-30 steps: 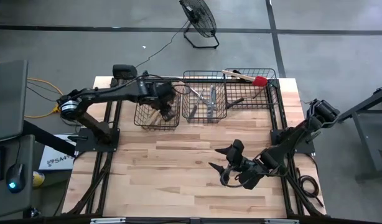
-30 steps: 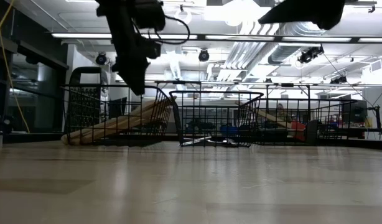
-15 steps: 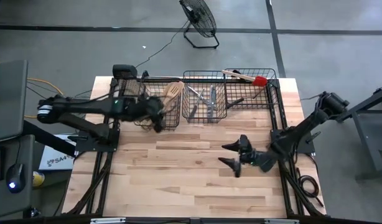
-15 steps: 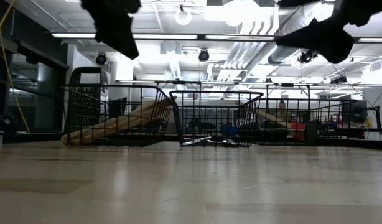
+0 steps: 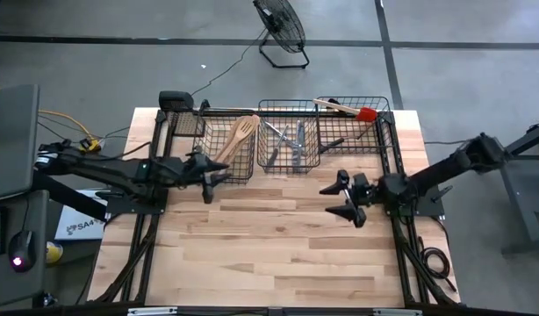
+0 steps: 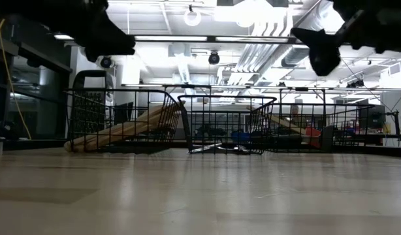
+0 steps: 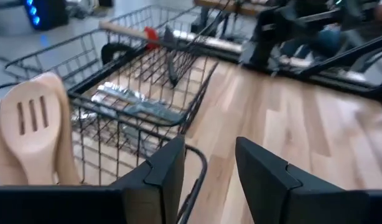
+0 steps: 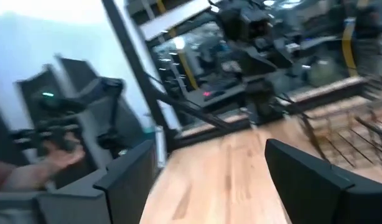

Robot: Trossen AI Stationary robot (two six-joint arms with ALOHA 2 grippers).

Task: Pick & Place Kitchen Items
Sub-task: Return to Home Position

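Three black wire baskets stand along the far edge. The left basket (image 5: 226,147) holds pale wooden utensils (image 5: 241,132), among them a slotted turner (image 7: 32,124) leaning on its wall. In the middle basket (image 5: 289,145) lies silver cutlery (image 7: 135,102). The right basket (image 5: 357,123) carries a red-headed spatula (image 5: 364,113) across its rim and a black turner (image 5: 333,142). My left gripper (image 5: 215,172) (image 7: 209,180) is open and empty just in front of the left basket. My right gripper (image 5: 338,199) (image 8: 209,186) hangs open and empty over the table's right half.
Bare wooden tabletop (image 5: 252,246) spreads across the near half. Black frame rails (image 5: 155,219) run down both table sides. A floor fan (image 5: 280,26) stands beyond the far edge. In the right wrist view a person's hand (image 8: 60,158) shows off the table.
My left gripper has drawn back out of the left basket toward the table's left and near side and tipped up to nearly level. My right gripper has gone toward the far right of the table and tipped up from pointing down to level. Both stayed open.
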